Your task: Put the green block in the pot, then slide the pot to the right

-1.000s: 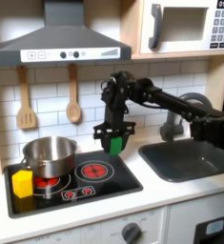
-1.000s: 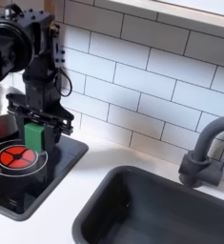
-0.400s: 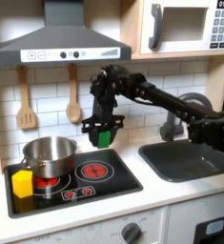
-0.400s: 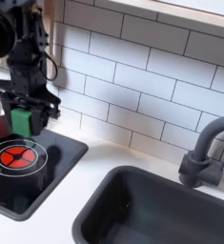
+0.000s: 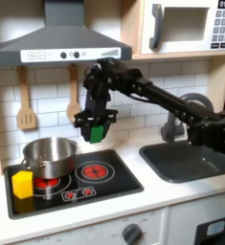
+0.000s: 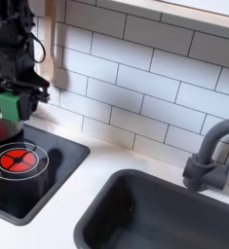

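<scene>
While the pot [image 5: 49, 156] sits on the back-left burner of the stovetop [image 5: 114, 187], the gripper [image 5: 95, 130] hangs in the air above the stovetop's middle, jaws pinching the green block [image 5: 98, 132], high enough, I'd judge, to clear the rim. A yellow block [image 5: 22, 183] rests at the stovetop's left edge.

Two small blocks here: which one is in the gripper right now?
The green block, held in the gripper above the stove. The yellow block sits beside the pot.
</scene>
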Tool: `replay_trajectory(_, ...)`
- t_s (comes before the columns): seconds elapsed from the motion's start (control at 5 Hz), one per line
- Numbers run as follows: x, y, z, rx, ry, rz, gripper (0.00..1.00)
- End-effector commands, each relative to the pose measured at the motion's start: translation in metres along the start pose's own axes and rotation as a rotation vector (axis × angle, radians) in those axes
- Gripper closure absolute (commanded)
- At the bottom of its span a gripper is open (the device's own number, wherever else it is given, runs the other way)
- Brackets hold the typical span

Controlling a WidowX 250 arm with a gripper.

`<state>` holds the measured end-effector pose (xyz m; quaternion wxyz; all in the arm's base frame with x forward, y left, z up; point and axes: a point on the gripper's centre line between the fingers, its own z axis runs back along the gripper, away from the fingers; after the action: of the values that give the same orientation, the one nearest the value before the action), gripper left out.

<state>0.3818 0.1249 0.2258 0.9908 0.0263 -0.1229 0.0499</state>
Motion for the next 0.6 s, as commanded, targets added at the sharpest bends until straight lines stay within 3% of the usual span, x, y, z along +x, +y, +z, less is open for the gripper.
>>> replay_trajectory(0.0, 0.012, 0.025, 0.007, 0.035, -0.039, 0.043, 1.0)
replay_trajectory(0.4, 0.026, 0.047, -0.005, 0.056, -0.045, 0.077, 1.0)
